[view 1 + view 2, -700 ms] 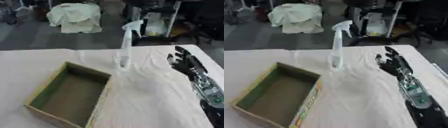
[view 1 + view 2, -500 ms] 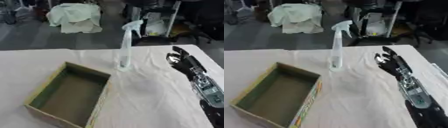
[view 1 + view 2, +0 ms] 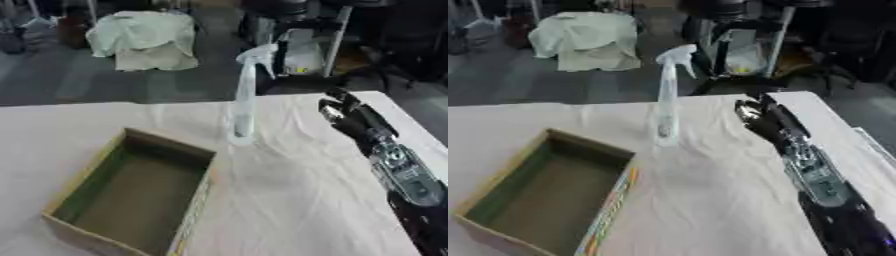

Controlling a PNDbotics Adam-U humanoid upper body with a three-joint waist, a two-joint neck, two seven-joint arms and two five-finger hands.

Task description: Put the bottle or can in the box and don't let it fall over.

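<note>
A tall, slim clear spray bottle (image 3: 244, 100) with a white trigger head stands upright on the white tablecloth, just beyond the far right corner of an open cardboard box (image 3: 131, 192). The box is empty, with a dark green inside. My right hand (image 3: 348, 115) reaches in from the lower right, fingers bent and open, a short way to the right of the bottle and not touching it. My left hand shows in neither view.
The wrinkled white cloth (image 3: 289, 200) covers the table, whose right edge runs close beside my right arm. Beyond the far edge are a cloth-draped heap (image 3: 144, 37) and dark chairs and stands on the floor.
My right hand has moved a little left and forward, closer to the bottle. Bottle and box stand as before.
</note>
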